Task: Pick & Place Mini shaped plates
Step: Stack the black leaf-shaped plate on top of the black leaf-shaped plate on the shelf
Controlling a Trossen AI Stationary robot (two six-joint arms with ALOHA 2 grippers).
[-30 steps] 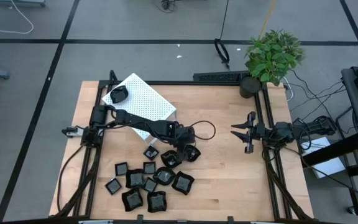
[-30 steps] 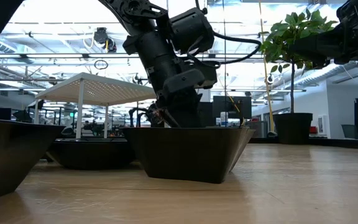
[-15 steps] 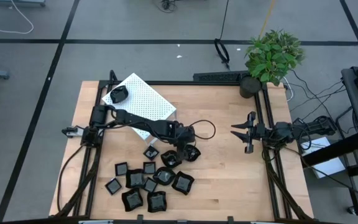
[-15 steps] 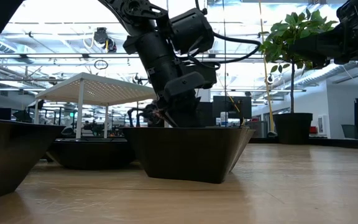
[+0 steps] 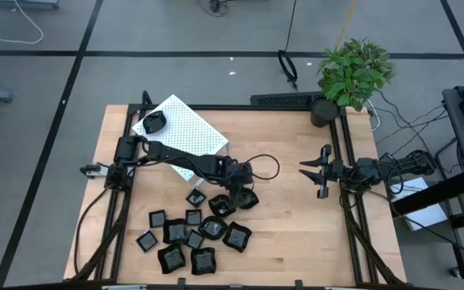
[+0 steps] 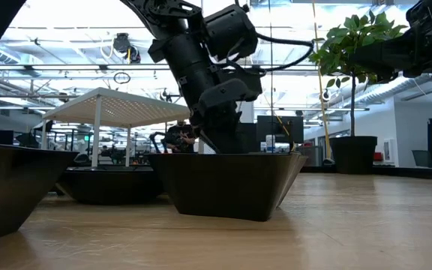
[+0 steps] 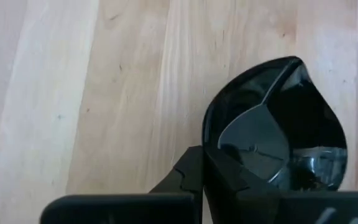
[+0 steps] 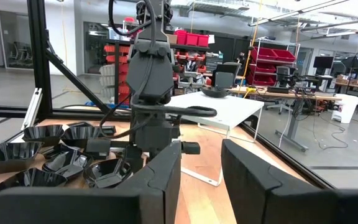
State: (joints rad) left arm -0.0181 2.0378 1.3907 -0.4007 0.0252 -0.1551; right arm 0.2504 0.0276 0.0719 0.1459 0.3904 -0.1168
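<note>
My left gripper (image 5: pixel 242 196) reaches past the white perforated box (image 5: pixel 185 133) to the middle of the table and is shut on a glossy black mini plate (image 7: pixel 278 124). That plate (image 6: pixel 231 184) sits with its base on the wood. Several more mini shaped plates (image 5: pixel 192 238) lie clustered toward the near edge. Another one (image 5: pixel 153 122) sits on top of the box. My right gripper (image 5: pixel 306 169) waits at the table's right side, open, with nothing between its fingers (image 8: pixel 160 180). My left gripper pinches the plate's raised rim (image 7: pixel 205 146), one finger (image 7: pixel 179 180) outside the wall and the other (image 7: pixel 235 186) inside the hollow. The fingers come from above, slanting down. The plate rests level on the table.
Black frame rails run along the table's left (image 5: pixel 123 201) and right (image 5: pixel 349 201) sides. A potted plant (image 5: pixel 353 72) stands at the far right corner. Bare wood lies between the two grippers and toward the near right.
My left gripper has stayed over the plate, and its fingers have shut on the rim. The plate has kept its place on the table.
</note>
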